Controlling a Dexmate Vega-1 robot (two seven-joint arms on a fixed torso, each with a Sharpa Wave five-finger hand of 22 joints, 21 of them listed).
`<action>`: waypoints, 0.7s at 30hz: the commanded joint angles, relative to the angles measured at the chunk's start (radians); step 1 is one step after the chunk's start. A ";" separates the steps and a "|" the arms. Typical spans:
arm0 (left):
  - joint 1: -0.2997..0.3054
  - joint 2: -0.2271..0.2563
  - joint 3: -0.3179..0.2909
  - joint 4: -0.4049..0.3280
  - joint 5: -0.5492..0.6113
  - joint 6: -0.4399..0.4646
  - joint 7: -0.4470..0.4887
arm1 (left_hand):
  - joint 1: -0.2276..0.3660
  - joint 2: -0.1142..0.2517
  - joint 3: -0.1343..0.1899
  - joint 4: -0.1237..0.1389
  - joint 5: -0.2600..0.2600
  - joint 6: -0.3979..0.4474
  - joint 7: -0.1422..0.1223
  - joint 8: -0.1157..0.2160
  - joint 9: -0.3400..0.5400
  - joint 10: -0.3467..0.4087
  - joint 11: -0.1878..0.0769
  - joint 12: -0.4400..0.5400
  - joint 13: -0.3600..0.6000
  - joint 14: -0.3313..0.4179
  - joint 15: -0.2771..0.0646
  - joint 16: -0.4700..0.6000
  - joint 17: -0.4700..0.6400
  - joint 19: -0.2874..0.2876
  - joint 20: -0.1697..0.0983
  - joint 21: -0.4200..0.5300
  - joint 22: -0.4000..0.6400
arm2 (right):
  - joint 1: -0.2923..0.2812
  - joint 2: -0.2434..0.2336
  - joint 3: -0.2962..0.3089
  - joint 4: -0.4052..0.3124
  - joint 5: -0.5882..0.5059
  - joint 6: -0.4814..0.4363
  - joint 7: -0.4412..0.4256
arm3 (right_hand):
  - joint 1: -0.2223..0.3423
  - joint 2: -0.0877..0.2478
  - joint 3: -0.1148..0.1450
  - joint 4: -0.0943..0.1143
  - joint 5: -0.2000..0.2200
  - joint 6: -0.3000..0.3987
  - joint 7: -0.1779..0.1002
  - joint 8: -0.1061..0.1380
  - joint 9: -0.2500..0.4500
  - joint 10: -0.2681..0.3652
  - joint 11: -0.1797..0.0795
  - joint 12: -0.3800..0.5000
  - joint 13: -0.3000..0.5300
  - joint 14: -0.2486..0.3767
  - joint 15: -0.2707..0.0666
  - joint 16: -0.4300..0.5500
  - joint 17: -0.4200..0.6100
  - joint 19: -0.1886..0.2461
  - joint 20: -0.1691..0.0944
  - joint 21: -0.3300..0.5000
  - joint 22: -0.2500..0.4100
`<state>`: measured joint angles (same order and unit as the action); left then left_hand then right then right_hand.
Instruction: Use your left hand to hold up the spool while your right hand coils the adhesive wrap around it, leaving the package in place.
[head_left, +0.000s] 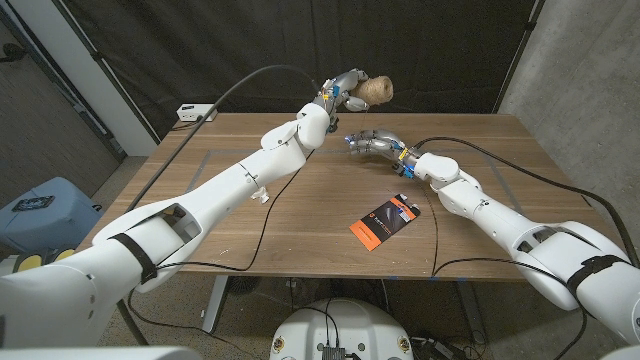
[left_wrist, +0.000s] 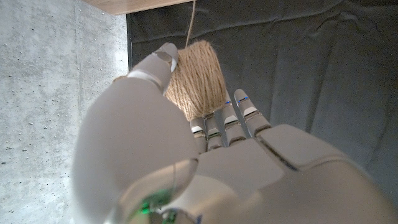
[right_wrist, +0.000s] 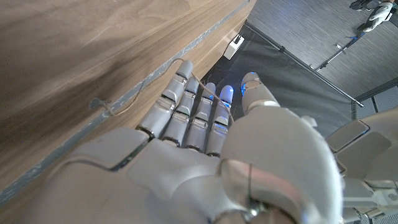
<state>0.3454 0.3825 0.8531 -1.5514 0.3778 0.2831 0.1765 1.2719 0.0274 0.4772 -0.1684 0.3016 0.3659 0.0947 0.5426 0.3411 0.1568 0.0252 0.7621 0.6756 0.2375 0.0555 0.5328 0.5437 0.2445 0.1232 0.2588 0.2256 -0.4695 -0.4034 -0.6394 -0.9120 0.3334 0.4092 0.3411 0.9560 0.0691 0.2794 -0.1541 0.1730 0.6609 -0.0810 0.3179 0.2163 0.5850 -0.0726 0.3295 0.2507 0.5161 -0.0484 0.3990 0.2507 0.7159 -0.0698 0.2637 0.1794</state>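
Observation:
My left hand (head_left: 340, 92) is raised above the table's far edge and grips a spool (head_left: 375, 90) wound with tan twine rather than adhesive wrap. The left wrist view has the spool (left_wrist: 196, 74) between the thumb and fingers of that hand (left_wrist: 186, 162), with a thin strand (left_wrist: 192, 18) leading off it toward the table. My right hand (head_left: 370, 141) hovers low over the far middle of the table, below and just right of the spool, fingers curled. The strand (right_wrist: 186, 67) crosses the fingers of the right hand (right_wrist: 205, 143), not yet pinched by the thumb. An orange and black package (head_left: 383, 221) lies flat near the table's centre.
The wooden table (head_left: 200, 150) has a taped rectangle marked on it. A small white box (head_left: 192, 113) sits at the far left corner. Black cables trail over the table beside both arms. A dark curtain hangs behind the table.

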 joint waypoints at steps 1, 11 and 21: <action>0.002 0.003 -0.001 -0.003 -0.007 0.000 0.007 | -0.024 0.037 0.016 0.007 0.007 0.019 0.011 0.041 0.083 0.006 0.005 0.004 0.051 0.004 0.008 0.005 0.002 -0.007 0.000 -0.001 0.002 | -0.033 -0.020 -0.003 -0.086 -0.022 -0.054 -0.067 | 0.015 0.001 -0.013 0.001 0.001 0.046 -0.009 0.015 0.002 0.042 -0.008 0.017 0.001 0.033 -0.150 0.022 0.010 0.025 -0.078 0.014 0.005; -0.001 -0.003 0.001 0.006 -0.010 -0.004 0.012 | -0.023 0.039 0.017 0.006 0.009 0.019 0.010 0.040 0.083 0.006 0.007 0.004 0.052 0.003 0.007 0.005 0.003 -0.008 0.000 -0.001 0.002 | -0.053 -0.038 0.000 -0.142 -0.031 -0.096 -0.112 | 0.042 0.011 -0.022 -0.004 0.004 0.133 -0.022 0.038 0.002 0.124 -0.023 0.041 -0.001 0.102 -0.170 0.057 0.021 0.068 -0.086 0.032 0.008; -0.003 -0.009 -0.001 0.015 -0.021 -0.007 0.013 | -0.025 0.039 0.019 0.006 0.013 0.021 0.010 0.039 0.083 0.005 0.006 0.002 0.053 0.004 0.006 0.004 0.000 -0.009 0.000 0.000 0.002 | -0.072 -0.053 0.006 -0.193 -0.043 -0.136 -0.163 | 0.063 0.022 -0.021 -0.005 0.006 0.224 -0.029 0.066 0.003 0.217 -0.033 0.068 -0.006 0.180 -0.174 0.071 0.014 0.108 -0.094 0.051 0.009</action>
<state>0.3458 0.3804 0.8531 -1.5473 0.3662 0.2812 0.1855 1.2668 0.0308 0.4800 -0.1712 0.3046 0.3658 0.0949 0.5427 0.3411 0.1567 0.0251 0.7616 0.6757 0.2375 0.0555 0.5324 0.5420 0.2409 0.1196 0.2593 0.2255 -0.5214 -0.4405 -0.6397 -1.0523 0.3014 0.3162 0.2289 1.0057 0.0925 0.2592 -0.1558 0.1730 0.8677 -0.1091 0.3759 0.2162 0.7790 -0.1068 0.3855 0.2460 0.6791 -0.0647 0.4631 0.2647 0.8141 -0.0930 0.3086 0.1841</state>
